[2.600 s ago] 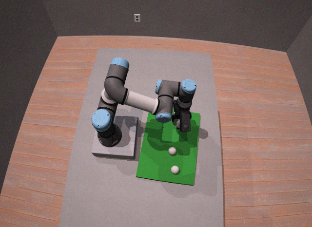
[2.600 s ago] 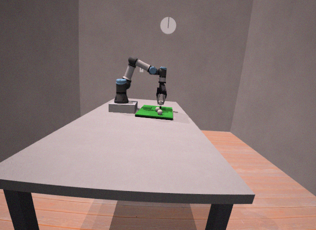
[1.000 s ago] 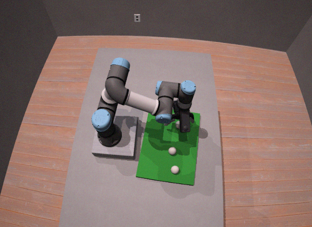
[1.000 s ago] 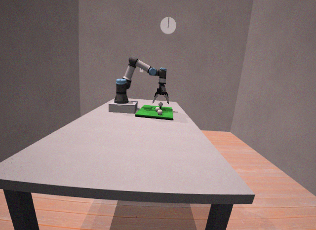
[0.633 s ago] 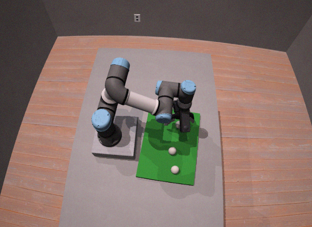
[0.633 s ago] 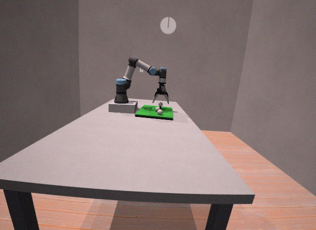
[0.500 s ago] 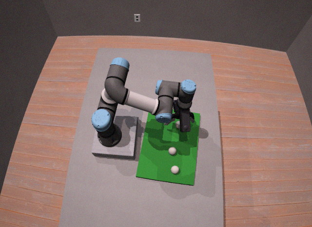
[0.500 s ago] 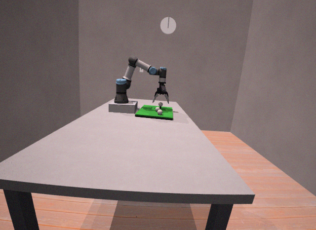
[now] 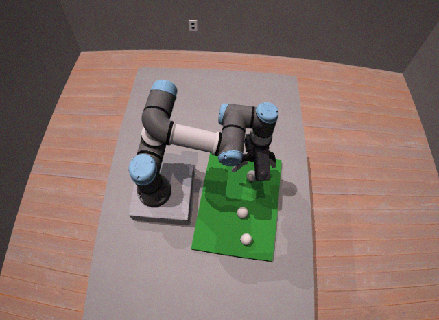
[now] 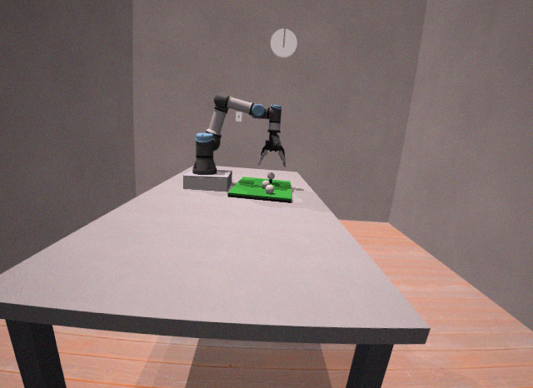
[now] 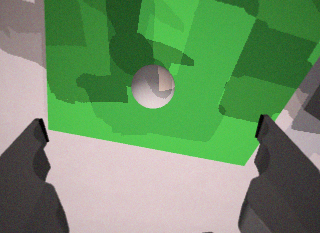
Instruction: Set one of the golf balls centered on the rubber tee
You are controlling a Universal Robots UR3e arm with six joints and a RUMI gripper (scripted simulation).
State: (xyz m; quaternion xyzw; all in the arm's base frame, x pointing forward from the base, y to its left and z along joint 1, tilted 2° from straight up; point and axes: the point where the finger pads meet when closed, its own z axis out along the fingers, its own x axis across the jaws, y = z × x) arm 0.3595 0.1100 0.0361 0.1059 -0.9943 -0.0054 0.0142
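Grey table (image 10: 206, 263) first, broad and matte, on dark legs over an orange plank floor (image 10: 430, 263). Farther along its top, a flat green mat (image 9: 219, 238) beside a low grey base block (image 9: 141, 211) carrying the arm (image 9: 193, 135).

On the mat's near half, two white golf balls: one closest to the front edge (image 9: 245, 239), another a little behind it (image 9: 242, 212), apart from each other and lying on the green.

Beyond them, a third golf ball (image 9: 251, 175) raised above the mat on the rubber tee (image 10: 271, 181), seen in the exterior view as a short dark stem under the ball. From the wrist view, same ball (image 11: 153, 86) round and pale over the green, hiding the tee beneath it; whether exactly centred over the opening, not possible to tell.

Above that ball, gripper (image 10: 271, 159) hanging well clear, pointing down, released and holding nothing. Jaws spread wide, one dark finger (image 11: 27, 178) at the left edge of the wrist view and the other at the right, with the ball well ahead of them and touching neither.

Farthest back, grey walls, a small white outlet plate (image 9: 193, 25), and a pale round wall clock (image 10: 283, 42).
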